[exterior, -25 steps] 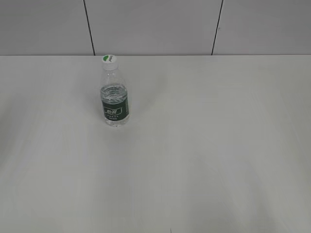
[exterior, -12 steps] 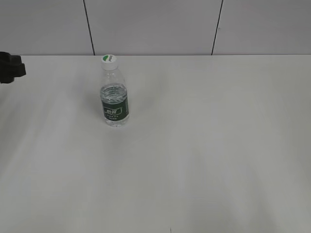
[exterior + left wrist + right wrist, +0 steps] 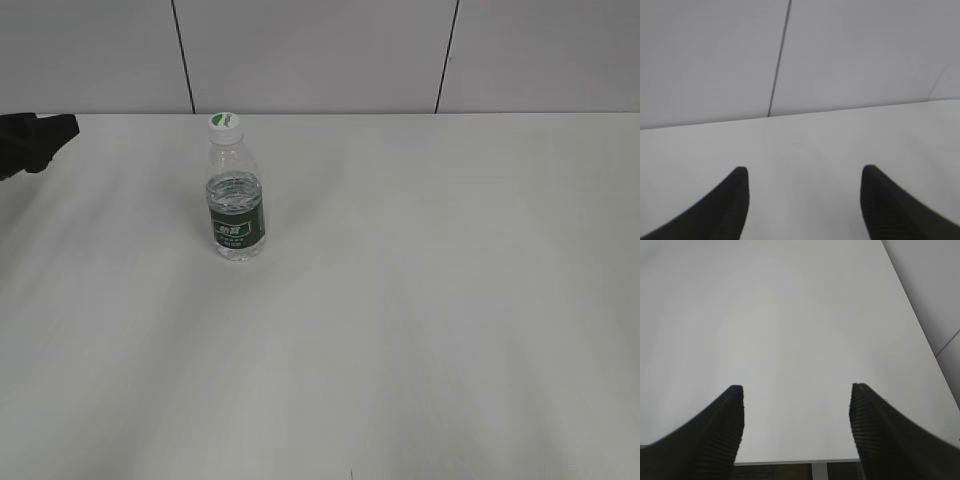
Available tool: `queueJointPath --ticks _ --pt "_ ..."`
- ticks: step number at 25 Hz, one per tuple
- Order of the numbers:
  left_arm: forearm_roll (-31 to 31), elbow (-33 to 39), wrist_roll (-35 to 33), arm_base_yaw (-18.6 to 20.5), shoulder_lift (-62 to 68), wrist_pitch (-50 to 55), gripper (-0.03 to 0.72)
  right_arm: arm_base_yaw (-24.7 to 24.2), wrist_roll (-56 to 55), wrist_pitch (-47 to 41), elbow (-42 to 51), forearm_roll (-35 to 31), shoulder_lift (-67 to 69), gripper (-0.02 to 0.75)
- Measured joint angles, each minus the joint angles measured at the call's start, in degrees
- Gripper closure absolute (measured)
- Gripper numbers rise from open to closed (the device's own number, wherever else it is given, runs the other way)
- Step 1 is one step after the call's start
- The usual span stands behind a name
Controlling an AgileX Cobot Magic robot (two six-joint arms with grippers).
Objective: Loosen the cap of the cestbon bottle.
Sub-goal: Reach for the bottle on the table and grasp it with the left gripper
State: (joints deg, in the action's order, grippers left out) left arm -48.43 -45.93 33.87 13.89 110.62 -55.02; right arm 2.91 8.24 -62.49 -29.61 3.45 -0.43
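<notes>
Nothing of the job looks done yet: the cap (image 3: 225, 122) sits on the bottle (image 3: 236, 192), and neither arm touches it. The bottle stands upright on the white table (image 3: 420, 300), left of middle and toward the far edge, clear with a dark green label and water reaching its shoulder. The left gripper (image 3: 802, 202) has its jaws spread wide and empty, at the far left edge, well apart from the bottle. The right gripper (image 3: 796, 430) is likewise wide and empty, over bare table

Black left end effector (image 3: 802, 172), right end effector (image 3: 796, 390), ribbed tapered fingers (image 3: 725, 425)
</notes>
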Motion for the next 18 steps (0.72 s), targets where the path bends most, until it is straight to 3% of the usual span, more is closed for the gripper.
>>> queueJointPath --ticks 4,9,18 --pt "-12.7 -4.5 4.2 4.2 5.9 -9.8 0.249 0.0 0.0 0.0 0.0 0.0 0.0 0.232" --pt "-28.3 -10.2 5.1 4.1 8.0 -12.4 0.249 0.0 0.0 0.0 0.0 0.0 0.0 0.232" --pt "-39.2 -18.2 5.2 1.6 14.9 -14.1 0.249 0.0 0.0 -0.1 0.0 0.0 0.0 0.232"
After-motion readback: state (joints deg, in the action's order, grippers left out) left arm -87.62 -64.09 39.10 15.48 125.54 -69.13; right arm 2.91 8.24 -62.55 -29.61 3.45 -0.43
